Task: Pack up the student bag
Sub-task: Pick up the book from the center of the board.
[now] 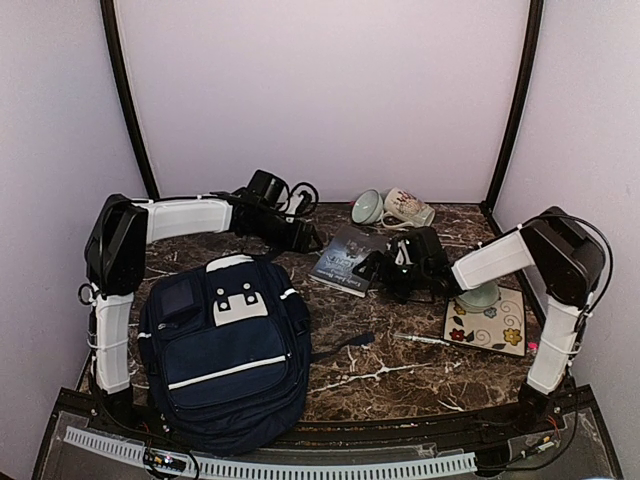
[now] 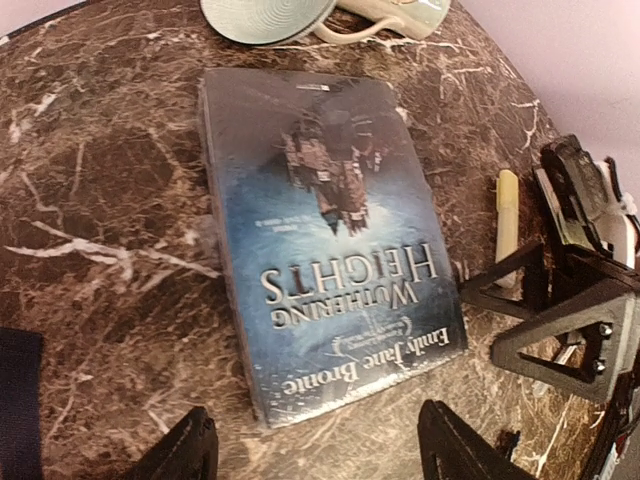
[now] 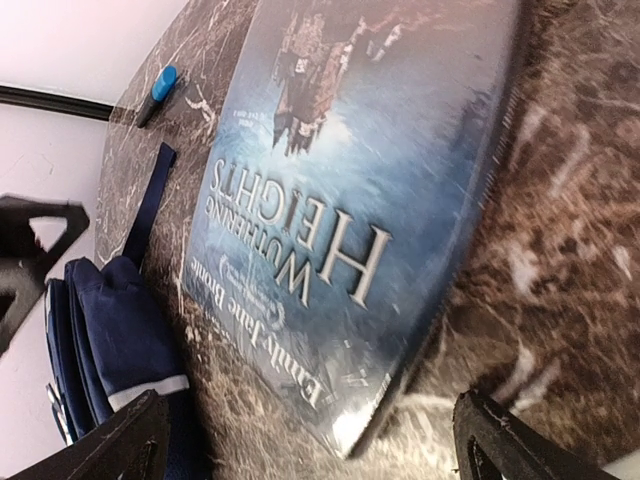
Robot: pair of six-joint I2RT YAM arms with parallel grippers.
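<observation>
The student bag (image 1: 225,350), navy blue with white trim, lies flat at the front left of the table; its edge (image 3: 110,340) shows in the right wrist view. A blue "Wuthering Heights" book (image 1: 345,262) lies flat behind it near the table's middle. My left gripper (image 1: 305,238) hovers at the book's left side, open, with the book's (image 2: 330,240) near edge just beyond its fingertips (image 2: 190,445). My right gripper (image 1: 375,268) is at the book's right side, open wide. A corner of the book (image 3: 350,190) lies between and ahead of the right gripper's (image 3: 315,440) fingers. Neither gripper touches it.
A pale green cup (image 1: 366,207) and a patterned mug (image 1: 408,208) lie at the back. A floral tile (image 1: 500,330) with a cup on it sits at the right, a pen (image 1: 425,341) beside it. A yellow highlighter (image 2: 507,215) lies near the book, and a blue-capped marker (image 3: 160,85) lies further off.
</observation>
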